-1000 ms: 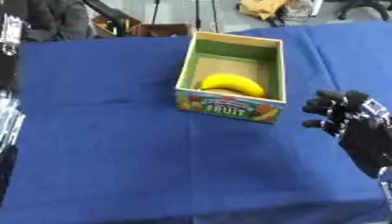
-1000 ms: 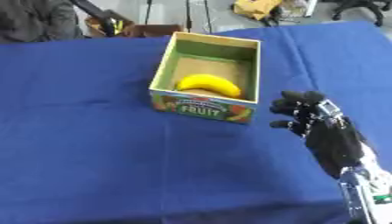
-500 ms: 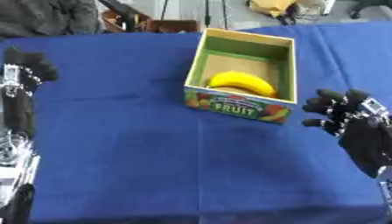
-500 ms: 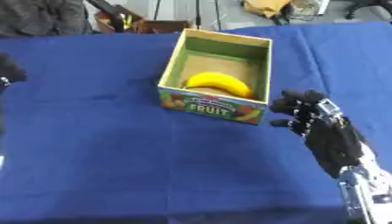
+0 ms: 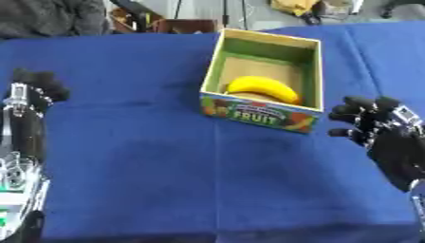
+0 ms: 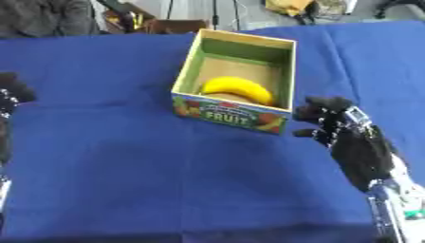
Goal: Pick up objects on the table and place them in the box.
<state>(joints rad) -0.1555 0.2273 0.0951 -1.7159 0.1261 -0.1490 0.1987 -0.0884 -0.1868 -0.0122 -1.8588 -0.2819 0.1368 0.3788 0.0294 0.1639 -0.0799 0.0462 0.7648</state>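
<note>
**Holding one banana, fruit box sits mid-table between two empty hands**

Sitting on the blue tablecloth (image 5: 166, 156), the fruit box (image 5: 264, 80) is an open cardboard carton with a green inner lining, a brown floor and a printed front panel reading "FRUIT" among pictures of fruit. It lies a little askew, its long side running from left to right, slightly right of the table's middle. Inside it a single yellow banana (image 5: 262, 88) lies curved across the near end, close against the front wall; the far part of the box floor is bare.

To the right of the box, near its front corner but apart from it, the right hand (image 6: 338, 127) is raised above the cloth, its black fingers stretched toward the box and grasping nothing. At the left edge the left hand (image 5: 33, 90) reaches forward above the cloth, well away from the box, fingers bent over and likewise empty.

The cloth covers the whole table and shows a few soft creases. Beyond the far edge lie a grey floor, dark stands and cables, a brown crate-like object (image 5: 170, 26) and something yellow (image 5: 296, 5).
</note>
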